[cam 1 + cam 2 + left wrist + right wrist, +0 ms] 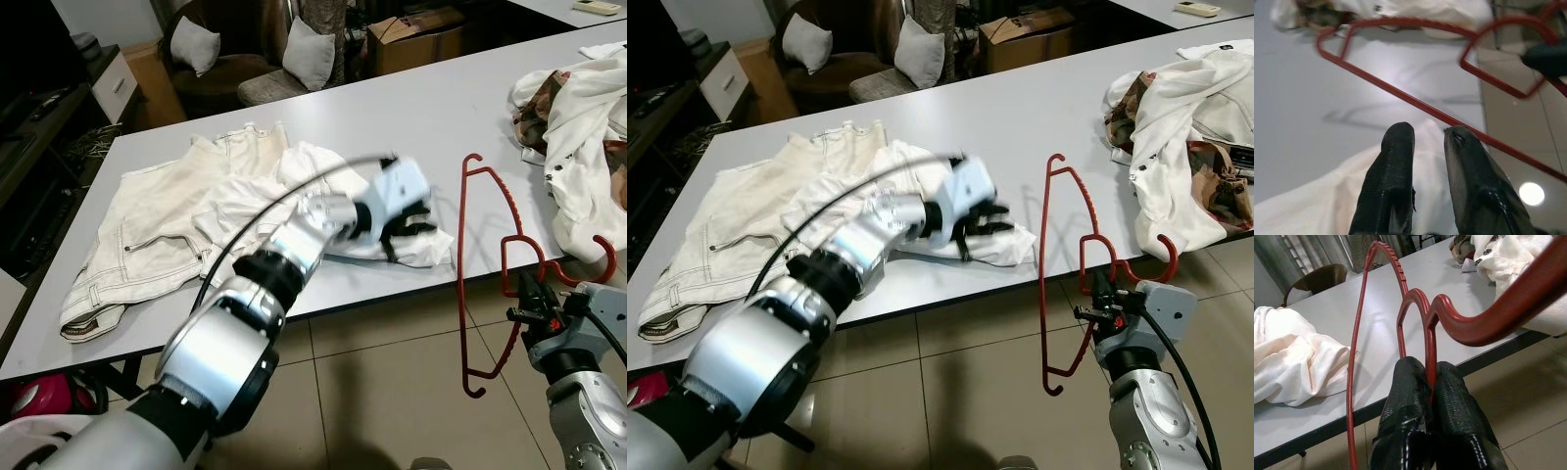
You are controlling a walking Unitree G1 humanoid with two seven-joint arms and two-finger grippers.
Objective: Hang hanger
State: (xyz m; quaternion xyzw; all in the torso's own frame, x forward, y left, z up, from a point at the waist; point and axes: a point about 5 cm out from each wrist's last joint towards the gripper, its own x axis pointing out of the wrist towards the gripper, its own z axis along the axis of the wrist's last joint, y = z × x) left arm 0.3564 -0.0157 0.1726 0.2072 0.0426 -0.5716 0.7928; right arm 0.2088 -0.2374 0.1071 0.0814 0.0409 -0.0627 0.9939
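Hanger (1400, 308) pinched in right gripper (1430, 382)

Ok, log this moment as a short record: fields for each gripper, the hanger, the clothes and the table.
right gripper: shut on the red hanger, gripping it near the hook
left gripper: over the white garment, fingers a little apart, holding nothing
red hanger: held on its side at the table's near edge, lower part hanging below the tabletop
clothes: cream trousers and white garment lie together on the robot's left; a second pile of clothes on its right
table: grey top, tiled floor beneath
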